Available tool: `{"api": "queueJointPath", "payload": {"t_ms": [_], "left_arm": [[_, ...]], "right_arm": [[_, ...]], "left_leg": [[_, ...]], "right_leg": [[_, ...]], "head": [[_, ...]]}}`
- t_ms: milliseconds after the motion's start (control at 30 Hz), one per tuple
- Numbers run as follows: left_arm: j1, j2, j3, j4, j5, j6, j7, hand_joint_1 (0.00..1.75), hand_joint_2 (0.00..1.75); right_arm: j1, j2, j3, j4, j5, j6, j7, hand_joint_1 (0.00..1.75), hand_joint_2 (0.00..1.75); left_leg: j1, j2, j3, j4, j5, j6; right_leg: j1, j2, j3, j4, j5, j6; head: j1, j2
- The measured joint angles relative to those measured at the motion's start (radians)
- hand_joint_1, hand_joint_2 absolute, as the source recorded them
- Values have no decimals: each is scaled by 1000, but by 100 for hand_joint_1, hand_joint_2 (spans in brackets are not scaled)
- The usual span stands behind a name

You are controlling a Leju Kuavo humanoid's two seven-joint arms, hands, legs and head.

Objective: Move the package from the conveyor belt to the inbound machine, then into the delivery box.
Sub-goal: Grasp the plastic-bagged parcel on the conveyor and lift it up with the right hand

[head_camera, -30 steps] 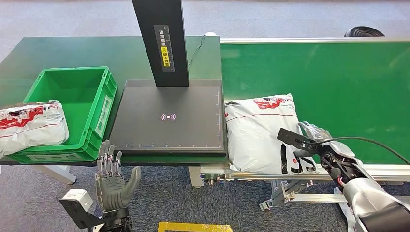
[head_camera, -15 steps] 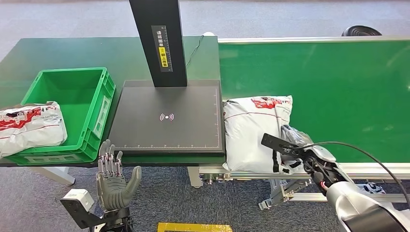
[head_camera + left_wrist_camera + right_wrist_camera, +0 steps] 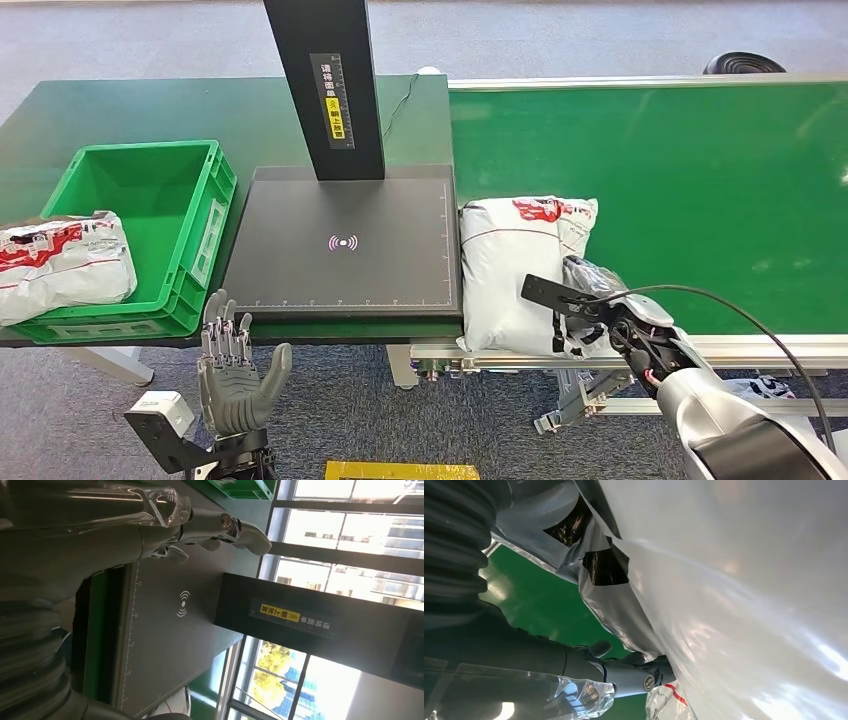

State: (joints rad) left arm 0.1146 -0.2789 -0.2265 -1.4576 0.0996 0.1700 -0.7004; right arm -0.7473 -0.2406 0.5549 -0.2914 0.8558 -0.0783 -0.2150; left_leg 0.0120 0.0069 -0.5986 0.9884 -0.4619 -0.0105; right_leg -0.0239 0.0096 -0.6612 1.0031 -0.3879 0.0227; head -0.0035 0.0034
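A white plastic package (image 3: 515, 270) with red and black print lies at the near left end of the green conveyor belt (image 3: 700, 180), its left edge against the black inbound machine plate (image 3: 340, 285). My right hand (image 3: 600, 300) presses against the package's near right corner. In the right wrist view the package (image 3: 734, 580) sits between the thumb (image 3: 539, 505) and the darker fingers (image 3: 624, 672). My left hand (image 3: 235, 375) is held upright below the table's front edge, fingers apart, holding nothing. The green delivery box (image 3: 205, 230) stands left of the machine.
A second white package (image 3: 60, 265) lies over the box's near left rim. The machine's black post (image 3: 325, 85) rises at the back of the plate. The conveyor's metal frame (image 3: 600, 355) runs under the belt's near edge.
My right hand has moved left along the belt's near edge, and the package has stayed against the machine plate. The left hand has stayed put. The view shifted slightly.
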Motion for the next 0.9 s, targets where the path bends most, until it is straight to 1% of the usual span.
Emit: {"api": "queueJointPath", "payload": {"t_ms": [300,700,733,767,867,900], "left_arm": [[1,0,1,0,-2,6,0,0,175],[1,0,1,0,-2,7,0,0,175],[1,0,1,0,-2,7,0,0,175],[1,0,1,0,-2,7,0,0,175],[1,0,2,0,-2,7,0,0,175],[1,0,2,0,-2,7,0,0,175]], "right_arm": [[-9,19,0,2,14,8,7,0,175],[-10,23,-1,3,14,8,7,0,175],[-10,23,-1,3,14,8,7,3,175],[-10,24,-1,3,14,8,7,29,175],[-10,25,-1,3,15,8,7,154,175],[-10,26,-1,3,15,8,7,171,175]], "left_leg": [[0,0,0,0,0,0],[0,0,0,0,0,0],[0,0,0,0,0,0],[0,0,0,0,0,0],[0,0,0,0,0,0],[0,0,0,0,0,0]], "right_leg": [[0,1,0,0,0,0],[0,1,0,0,0,0],[0,1,0,0,0,0],[0,1,0,0,0,0],[0,1,0,0,0,0],[0,1,0,0,0,0]], "head": [[0,0],[0,0],[0,0],[0,0],[0,0],[0,0]]}}
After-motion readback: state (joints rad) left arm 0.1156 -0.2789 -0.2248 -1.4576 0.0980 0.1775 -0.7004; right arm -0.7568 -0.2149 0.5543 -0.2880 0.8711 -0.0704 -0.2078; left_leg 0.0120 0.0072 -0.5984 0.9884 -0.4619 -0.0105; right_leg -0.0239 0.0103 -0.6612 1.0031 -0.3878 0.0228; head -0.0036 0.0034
